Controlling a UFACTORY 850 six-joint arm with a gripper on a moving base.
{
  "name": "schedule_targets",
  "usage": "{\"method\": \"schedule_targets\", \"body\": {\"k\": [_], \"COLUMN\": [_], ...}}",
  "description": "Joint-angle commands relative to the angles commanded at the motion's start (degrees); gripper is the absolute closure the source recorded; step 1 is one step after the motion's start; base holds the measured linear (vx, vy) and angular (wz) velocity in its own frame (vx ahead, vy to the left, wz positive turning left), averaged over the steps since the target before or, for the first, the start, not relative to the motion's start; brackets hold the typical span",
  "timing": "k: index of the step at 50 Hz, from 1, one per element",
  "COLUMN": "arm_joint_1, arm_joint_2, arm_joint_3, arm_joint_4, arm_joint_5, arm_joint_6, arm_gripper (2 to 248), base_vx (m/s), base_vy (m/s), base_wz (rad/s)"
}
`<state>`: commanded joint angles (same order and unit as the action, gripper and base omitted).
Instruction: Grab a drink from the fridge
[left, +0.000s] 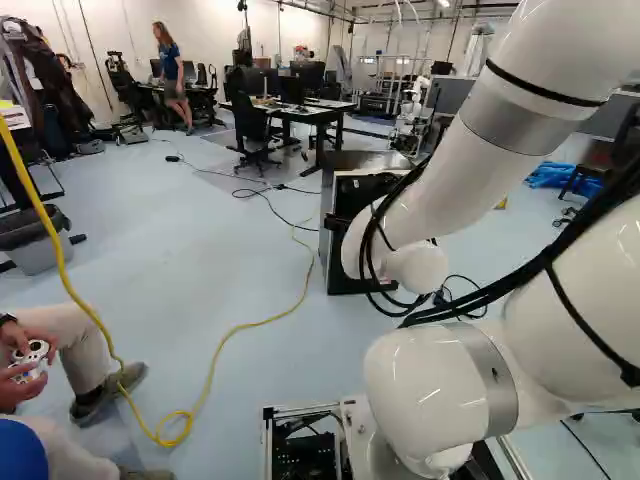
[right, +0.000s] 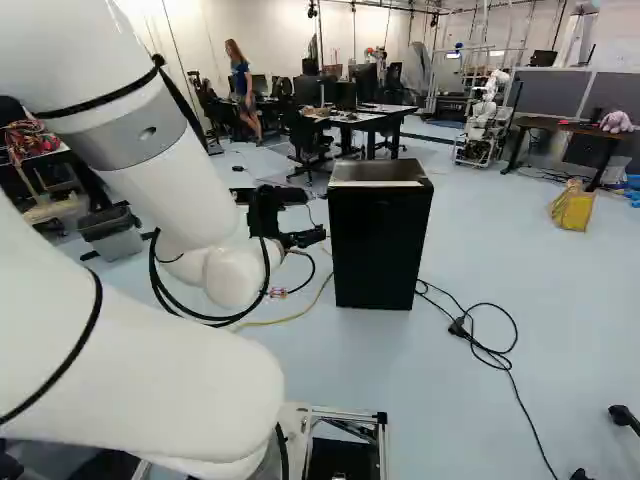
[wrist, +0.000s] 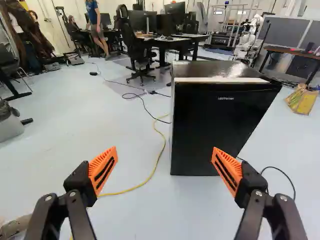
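- Ahead of the tool (right: 314, 216), on the floor (wrist: 65, 115), stands upright the black fridge (wrist: 220, 68).
- Its closed door (wrist: 215, 130) hides the inside; where is the drink, I cannot tell.
- Tool fingers are wide apart.
- Left base view: the arm (left: 440, 185) partly covers the fridge.

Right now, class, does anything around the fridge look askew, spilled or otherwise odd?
No spill or damage shows, and the black fridge stands upright. What looks untidy is the floor: a yellow cable curls loosely across it, and a black cord lies in loops beside the fridge, where either might get snagged.
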<state>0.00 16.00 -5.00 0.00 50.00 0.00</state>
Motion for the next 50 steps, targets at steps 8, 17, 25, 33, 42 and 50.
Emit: {"method": "schedule_targets", "body": {"k": [8, 17, 25, 33, 42, 50], "arm_joint_1": [0.0, 0.0, 0.0, 0.0, 0.0, 0.0], "arm_joint_2": [0.0, 0.0, 0.0, 0.0, 0.0, 0.0], "arm_joint_3": [0.0, 0.0, 0.0, 0.0, 0.0, 0.0], "arm_joint_4": [0.0, 0.0, 0.0, 0.0, 0.0, 0.0], "arm_joint_5": [0.0, 0.0, 0.0, 0.0, 0.0, 0.0], "arm_joint_6": [0.0, 0.0, 0.0, 0.0, 0.0, 0.0], "arm_gripper": [3, 3, 3, 3, 3, 3], "base_vx": [0.037, 0.032, 0.035, 0.039, 0.039, 0.037], "base_vy": [0.001, 0.0, 0.0, 0.0, 0.001, 0.0], "base_wz": [0.001, -0.001, -0.001, -0.003, -0.002, -0.001]}}
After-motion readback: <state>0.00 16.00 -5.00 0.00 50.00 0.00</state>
